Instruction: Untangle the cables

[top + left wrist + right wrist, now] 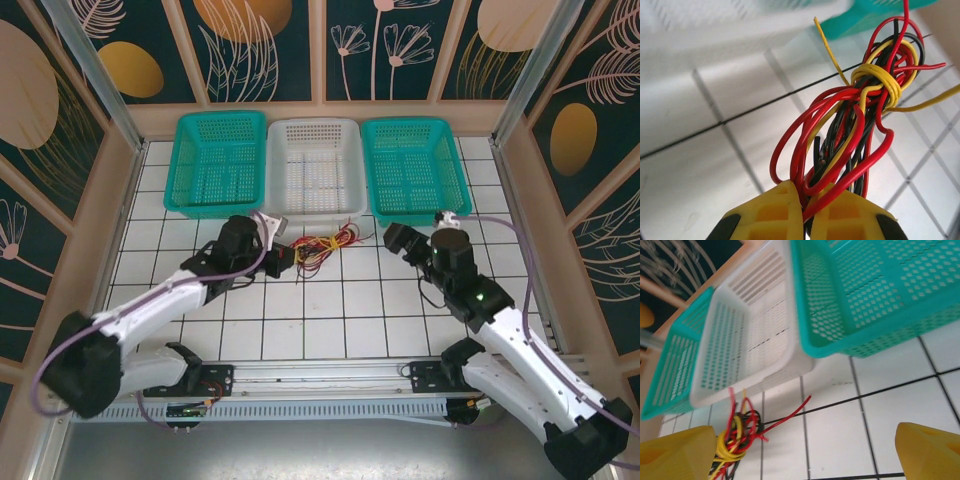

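The table [330, 320] is a white surface ruled into square tiles by thin dark lines. A white basket [314, 170] sits in the middle of its far edge. The left teal basket [220, 165] stands just beside it on one side and the right teal basket [413, 170] on the other, all three in one row. The cables [320, 246], a knotted bundle of red, yellow and black, hang from the left gripper above the tiles, just in front of the white basket.

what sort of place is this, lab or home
Probably a robot test cell in a lab: a white gridded table boxed in by leaf-print panels, a left arm and right arm on a rail, plastic baskets behind.
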### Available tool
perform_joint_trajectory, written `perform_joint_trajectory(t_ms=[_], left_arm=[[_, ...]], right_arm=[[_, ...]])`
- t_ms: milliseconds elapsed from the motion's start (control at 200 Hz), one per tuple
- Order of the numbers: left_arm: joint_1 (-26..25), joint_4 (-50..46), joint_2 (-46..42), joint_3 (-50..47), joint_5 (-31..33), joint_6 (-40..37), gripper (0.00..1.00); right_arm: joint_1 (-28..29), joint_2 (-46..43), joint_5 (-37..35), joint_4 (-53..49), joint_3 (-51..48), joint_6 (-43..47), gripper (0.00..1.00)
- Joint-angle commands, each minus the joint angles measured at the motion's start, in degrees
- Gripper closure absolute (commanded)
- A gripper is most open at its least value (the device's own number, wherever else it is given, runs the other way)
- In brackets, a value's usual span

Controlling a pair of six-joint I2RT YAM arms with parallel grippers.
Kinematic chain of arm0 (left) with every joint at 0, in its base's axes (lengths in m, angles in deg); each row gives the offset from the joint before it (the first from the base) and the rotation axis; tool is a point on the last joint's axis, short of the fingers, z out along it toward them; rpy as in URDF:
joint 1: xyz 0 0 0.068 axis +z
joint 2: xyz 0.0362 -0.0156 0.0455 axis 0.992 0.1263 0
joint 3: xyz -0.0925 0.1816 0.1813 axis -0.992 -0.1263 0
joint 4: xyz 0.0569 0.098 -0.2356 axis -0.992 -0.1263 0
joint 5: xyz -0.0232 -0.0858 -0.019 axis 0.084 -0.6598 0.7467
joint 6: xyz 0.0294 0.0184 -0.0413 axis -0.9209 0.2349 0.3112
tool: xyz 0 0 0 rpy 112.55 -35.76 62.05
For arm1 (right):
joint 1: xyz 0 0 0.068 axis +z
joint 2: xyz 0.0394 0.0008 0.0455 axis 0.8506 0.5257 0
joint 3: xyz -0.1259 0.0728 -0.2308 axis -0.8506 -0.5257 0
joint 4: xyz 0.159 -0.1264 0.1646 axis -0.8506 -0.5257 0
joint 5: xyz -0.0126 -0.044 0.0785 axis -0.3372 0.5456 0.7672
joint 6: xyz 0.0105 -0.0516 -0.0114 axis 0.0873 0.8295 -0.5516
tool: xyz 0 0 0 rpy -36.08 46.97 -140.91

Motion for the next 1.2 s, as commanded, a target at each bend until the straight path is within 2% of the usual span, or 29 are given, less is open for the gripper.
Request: perform_joint_trajectory(t_ms=[0,150,250,300,400,561,666,951,1081,1196], left_arm=[[-1.3,2.9,-8.7,-1.6,1.4,-6.9,1.0],[-1.3,4.8,-16.5,-3.0,6.6,-14.6,1.0],[-1.3,6.0,-17.5,-2.5,8.0,-17.8,1.0],[-1.3,6.0,-17.1,-1.5,9.1,-18.9,1.0],[-1.3,7.1,-16.8,-0.3,9.7,-20.6,1.0],[-1.5,7.0,-16.0,1.1,8.9,-22.9,1.0],[-1.9,6.4,-16.2,1.6,9.4,-24.6,1.0],[-2.1,9.0,-18.2,1.5,8.4,-24.2,1.0],[-2.1,10.3,-18.1,0.9,6.9,-23.9,1.0],[-2.1,12.1,-18.0,0.3,6.5,-22.5,1.0]], right_arm=[[-0.2,3.1,10.2,-1.1,8.7,3.3,0.02],[-0.4,5.9,19.7,-0.7,14.6,2.7,0.01],[-0.3,7.7,28.1,2.6,15.5,0.2,0.01],[0.0,8.8,30.0,3.4,15.6,-0.8,0.01],[0.3,10.6,30.0,3.2,15.2,-2.9,0.01],[0.3,12.4,31.7,8.4,13.5,-7.1,0.01],[2.3,15.1,31.7,10.6,13.7,-8.5,0.01],[4.5,21.4,31.9,12.9,14.7,-10.2,0.01],[4.7,22.3,32.5,16.2,14.1,-11.5,0.03],[4.7,23.0,33.0,18.8,13.8,-12.5,0.09]])
